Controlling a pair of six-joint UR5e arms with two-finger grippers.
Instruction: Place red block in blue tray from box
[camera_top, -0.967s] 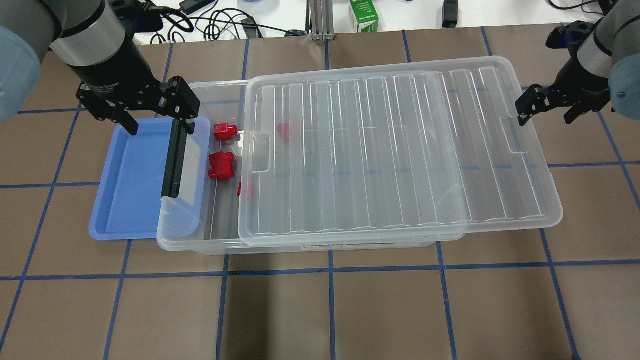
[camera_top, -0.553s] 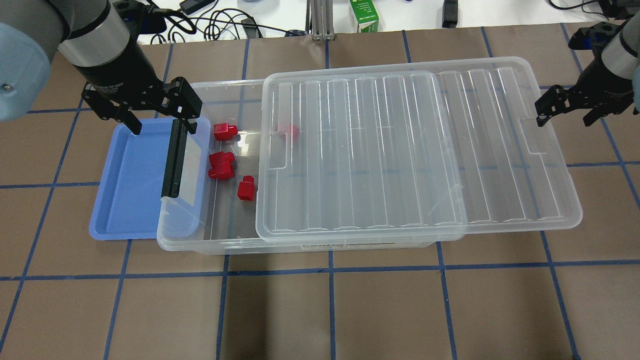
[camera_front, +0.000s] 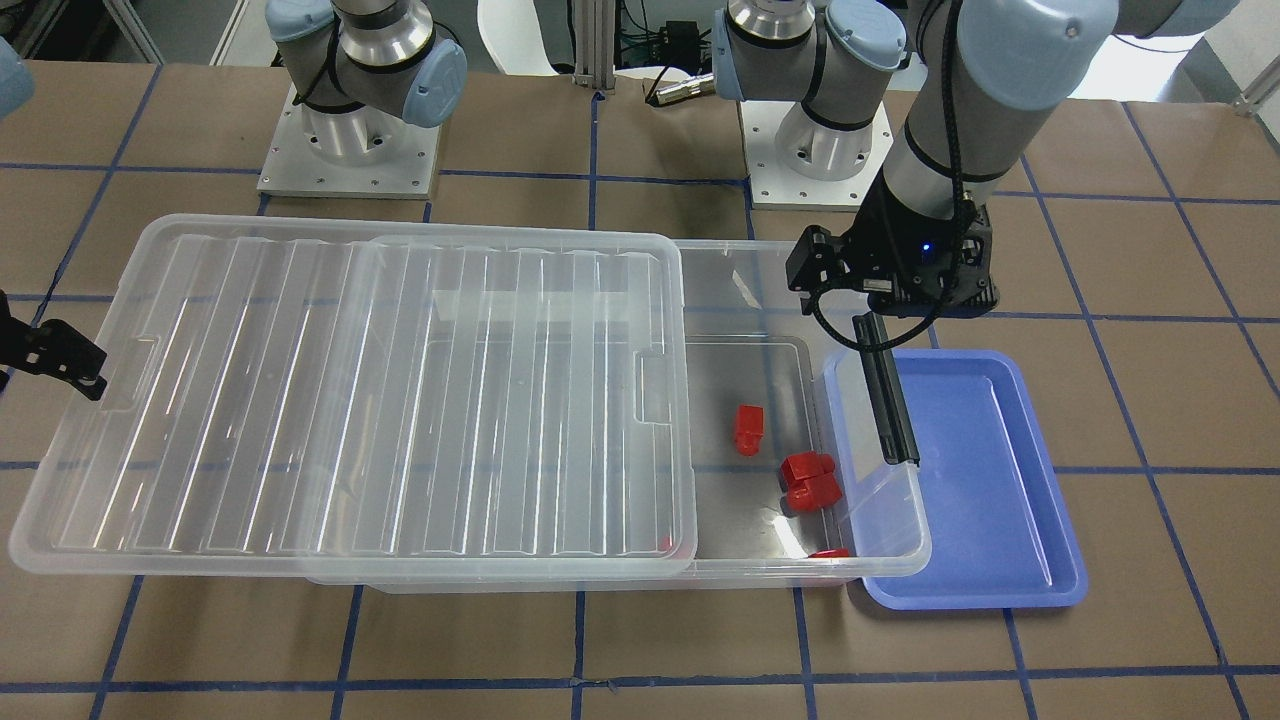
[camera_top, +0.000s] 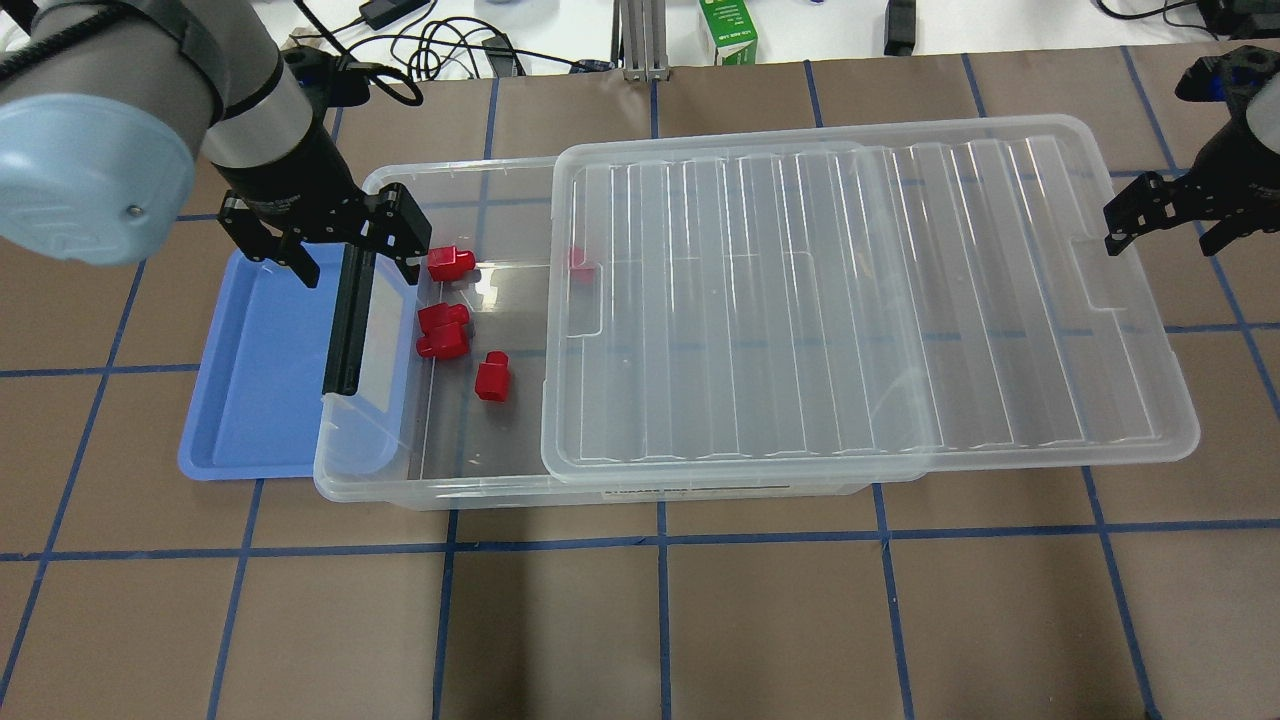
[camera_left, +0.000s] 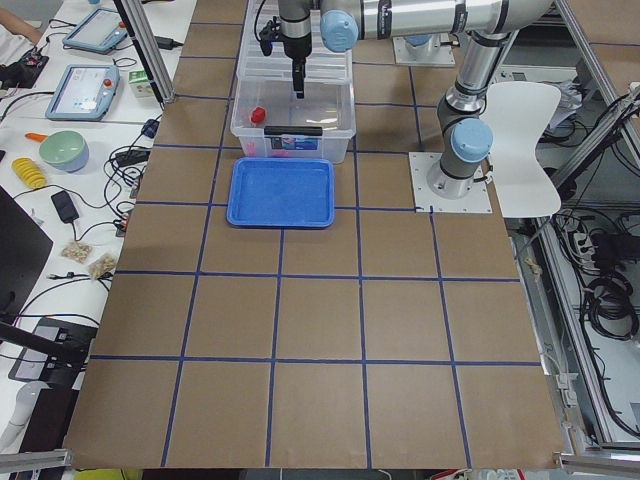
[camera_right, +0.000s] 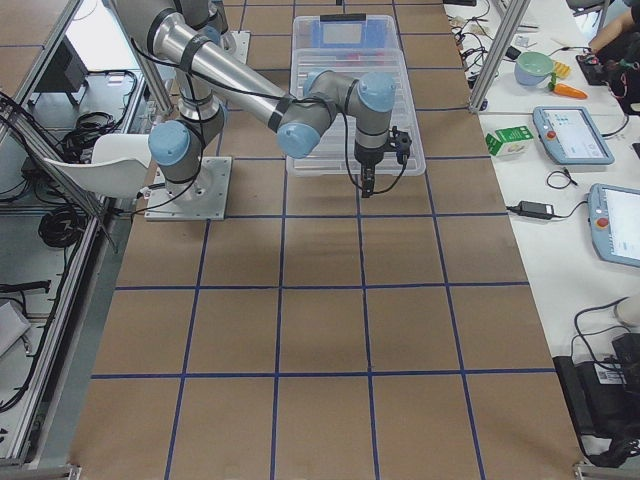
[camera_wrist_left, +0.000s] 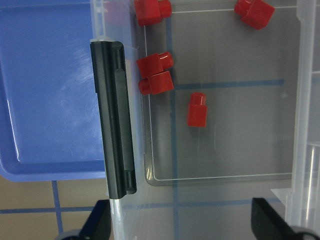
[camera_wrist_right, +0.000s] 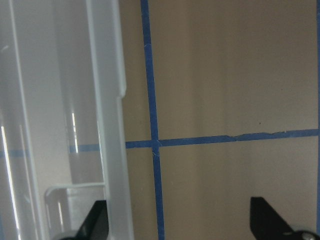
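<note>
The box (camera_top: 440, 495) lies across the table with its ribbed lid (camera_top: 850, 300) slid to the right, so its left end is uncovered. The small red block (camera_top: 491, 376) stands on the box floor; it also shows in the left wrist view (camera_wrist_left: 197, 110) and the front view (camera_front: 748, 429). The blue tray (camera_top: 260, 400) sits against the box's left end, partly under its rim. My left gripper (camera_top: 356, 262) is open and empty above the black latch bar (camera_top: 347, 320). My right gripper (camera_top: 1168, 240) is open at the lid's right edge.
A wider red piece (camera_top: 442, 331) and another red piece (camera_top: 450, 263) lie near the box's left wall. A third (camera_top: 580, 262) sits half under the lid's edge. A green carton (camera_top: 728, 30) and cables (camera_top: 440, 50) lie beyond the table's far edge.
The lid has slid further right together with my right gripper, uncovering the small red block. My left gripper has come down a little over the box's left end.
</note>
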